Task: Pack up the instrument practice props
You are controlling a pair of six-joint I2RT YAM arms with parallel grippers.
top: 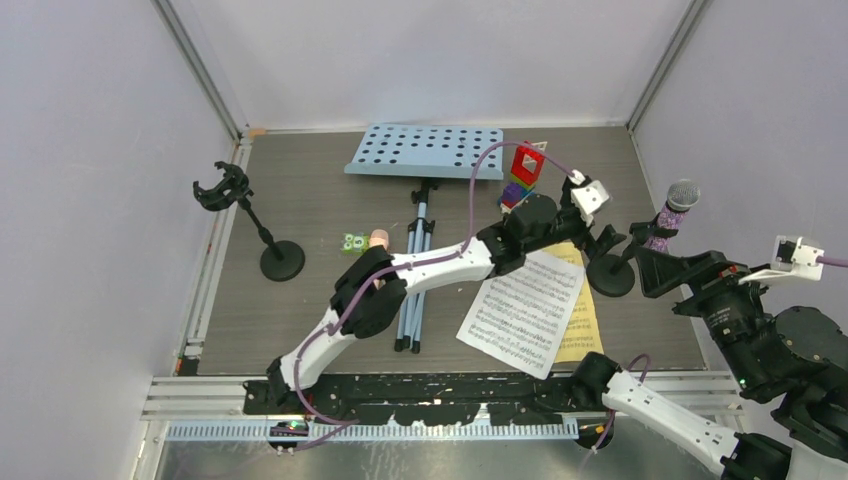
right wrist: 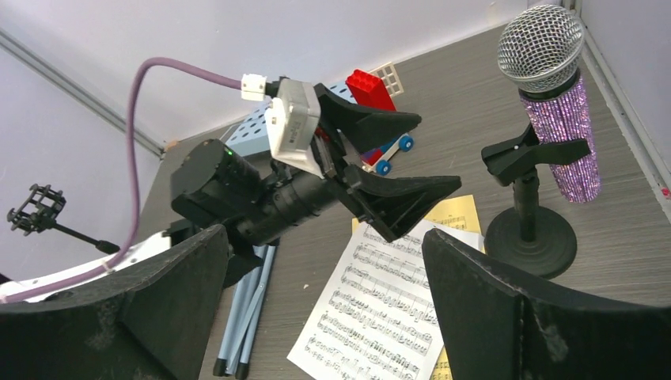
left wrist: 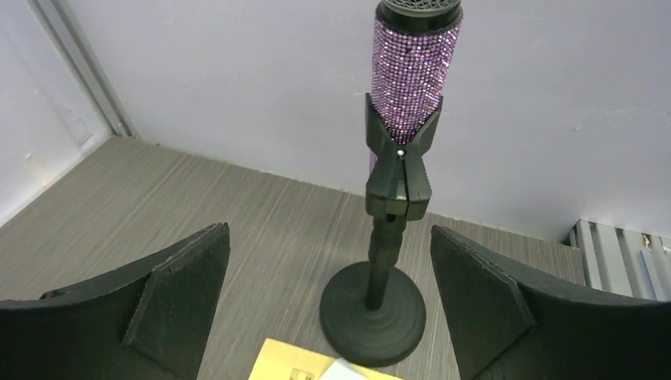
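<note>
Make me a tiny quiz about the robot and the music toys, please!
1. True or false: the purple microphone is lying on its side.
2. What peeks out from under the white score sheet? A) a yellow sheet B) a red book C) a spoon
3. Fill in: the jaws of the left gripper stand ____.
Key: 1 false, it stands clipped in its black holder; 2 A; 3 open.
</note>
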